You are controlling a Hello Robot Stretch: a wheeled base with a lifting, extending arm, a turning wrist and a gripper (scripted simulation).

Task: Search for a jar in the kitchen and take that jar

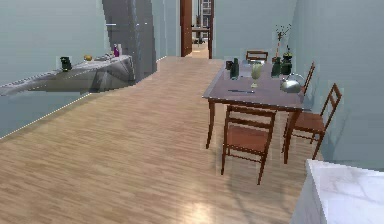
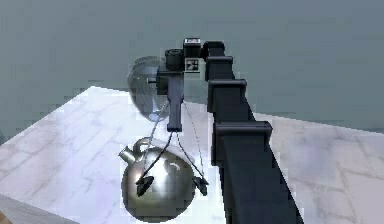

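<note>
Lying beyond the shiny steel kettle (image 2: pixel 152 196), the clear glass jar (image 2: pixel 143 86) sat upper left of the dark two-finger gripper (image 2: pixel 172 184). Whether it held anything: could not tell.

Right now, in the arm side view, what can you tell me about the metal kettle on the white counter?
The kettle is round and shiny silver, metal by its look, with reflections on its body. A short spout points toward the picture's left, and a small lid sits on top. It stands upright on the white marbled counter, near the picture's bottom edge. The thin fingers of the gripper cross in front of it; whether they touch it cannot be told. A glass jar stands farther back.
</note>
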